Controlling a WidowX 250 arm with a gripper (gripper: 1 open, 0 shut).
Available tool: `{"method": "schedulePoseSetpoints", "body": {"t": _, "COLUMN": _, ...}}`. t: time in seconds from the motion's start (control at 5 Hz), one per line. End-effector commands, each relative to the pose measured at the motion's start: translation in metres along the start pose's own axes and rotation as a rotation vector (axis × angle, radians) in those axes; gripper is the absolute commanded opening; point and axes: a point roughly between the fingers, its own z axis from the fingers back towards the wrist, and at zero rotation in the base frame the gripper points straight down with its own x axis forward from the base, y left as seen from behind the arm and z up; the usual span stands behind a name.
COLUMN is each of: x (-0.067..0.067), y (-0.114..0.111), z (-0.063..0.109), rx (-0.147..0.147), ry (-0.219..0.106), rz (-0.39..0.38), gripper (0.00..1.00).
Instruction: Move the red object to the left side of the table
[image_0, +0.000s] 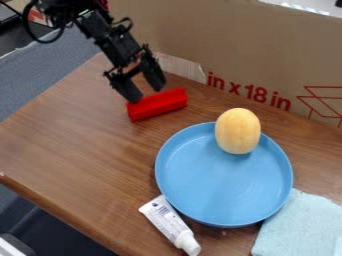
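The red object (158, 104), a small bright red bar, lies flat on the brown table (80, 140), a little behind and left of the blue plate. My gripper (140, 82) hangs from the black arm that reaches in from the upper left. It is open, with its dark fingers (128, 87) spread just above the bar's left end. Nothing is held between them. Whether the fingertips touch the bar I cannot tell.
A round blue plate (201, 195) holds a yellow egg-shaped thing (238, 130). A white tube (170, 226) lies at the front edge, a light blue cloth (305, 230) at the front right. A cardboard box (267, 60) with red lettering stands behind.
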Motion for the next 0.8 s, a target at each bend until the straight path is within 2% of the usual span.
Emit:
{"method": "schedulePoseSetpoints", "body": {"t": 0.0, "x": 0.011, "y": -0.016, "z": 0.016, "rx": 0.01, "ry": -0.028, "rz": -0.026, "gripper": 1.0}}
{"method": "schedulePoseSetpoints", "body": {"t": 0.2, "x": 0.01, "y": -0.009, "z": 0.015, "rx": 0.017, "ry": 0.001, "rz": -0.026, "gripper": 1.0}}
{"method": "schedulePoseSetpoints", "body": {"t": 0.4, "x": 0.012, "y": 0.007, "z": 0.0, "rx": 0.029, "ry": 0.024, "rz": -0.036, "gripper": 1.0}}
{"method": "schedulePoseSetpoints", "body": {"t": 0.6, "x": 0.024, "y": 0.005, "z": -0.018, "rx": 0.042, "ry": 0.049, "rz": -0.043, "gripper": 1.0}}
